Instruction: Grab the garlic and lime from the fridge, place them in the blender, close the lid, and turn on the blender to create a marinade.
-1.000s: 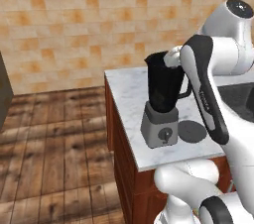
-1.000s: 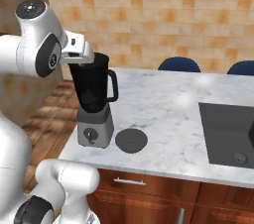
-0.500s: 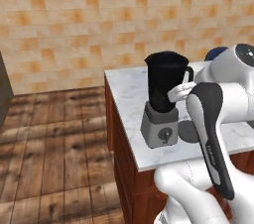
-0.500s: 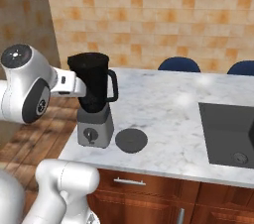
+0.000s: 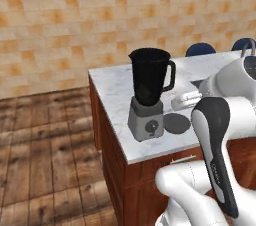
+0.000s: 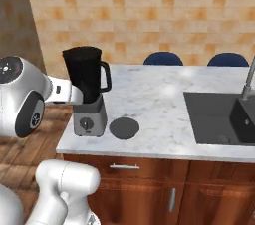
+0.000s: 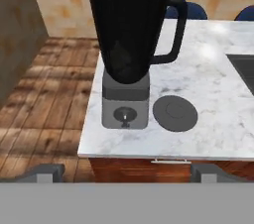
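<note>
The blender stands near the counter's left front corner, a tall black jar with no cover on a grey base with a dial. It also shows from both sides, blender and blender. The lid lies flat on the marble just right of the base, lid. My gripper hangs open in front of the counter edge, facing the blender, with nothing between its fingertips. The fridge is out of view. Garlic and lime are out of view; the dark jar hides any contents.
A white marble counter on brown cabinets holds a dark sink with a faucet at the right. Two blue chair backs rise behind it. Wooden floor lies left of the counter.
My arm has come down and back from the jar's rim to in front of the counter. Both base views have shifted slightly. Blender and lid have not moved.
</note>
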Robot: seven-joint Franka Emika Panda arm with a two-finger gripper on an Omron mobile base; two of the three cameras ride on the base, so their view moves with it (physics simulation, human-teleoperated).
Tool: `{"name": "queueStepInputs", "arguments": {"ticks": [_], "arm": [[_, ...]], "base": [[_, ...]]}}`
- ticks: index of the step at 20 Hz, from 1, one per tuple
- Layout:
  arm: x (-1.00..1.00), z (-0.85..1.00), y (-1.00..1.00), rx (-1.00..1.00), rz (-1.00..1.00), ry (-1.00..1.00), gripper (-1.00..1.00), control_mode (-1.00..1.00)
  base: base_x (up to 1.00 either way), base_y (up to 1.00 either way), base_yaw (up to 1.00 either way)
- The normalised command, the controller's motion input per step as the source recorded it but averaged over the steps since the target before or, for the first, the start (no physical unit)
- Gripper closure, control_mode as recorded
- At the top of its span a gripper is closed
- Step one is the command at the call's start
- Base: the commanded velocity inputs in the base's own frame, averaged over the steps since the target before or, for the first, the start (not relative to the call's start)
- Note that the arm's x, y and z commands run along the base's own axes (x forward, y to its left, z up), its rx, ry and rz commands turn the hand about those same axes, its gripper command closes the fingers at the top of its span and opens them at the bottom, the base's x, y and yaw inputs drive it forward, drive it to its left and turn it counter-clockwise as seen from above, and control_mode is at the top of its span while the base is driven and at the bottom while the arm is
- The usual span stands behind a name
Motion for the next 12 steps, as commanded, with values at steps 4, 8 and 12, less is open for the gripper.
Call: {"name": "queueStepInputs", "arguments": {"ticks": [4,8,12], "arm": [[0.0,0.0,0.0,0.0,0.0,0.0,-1.0,1.0],[0.0,0.0,0.0,0.0,0.0,0.0,-1.0,1.0],[0.0,0.0,0.0,0.0,0.0,0.0,-1.0,1.0]], "base": [[-0.4,-0.03,-0.84],[-0.01,-0.08,-0.98],[0.25,-0.48,-0.87]]}}
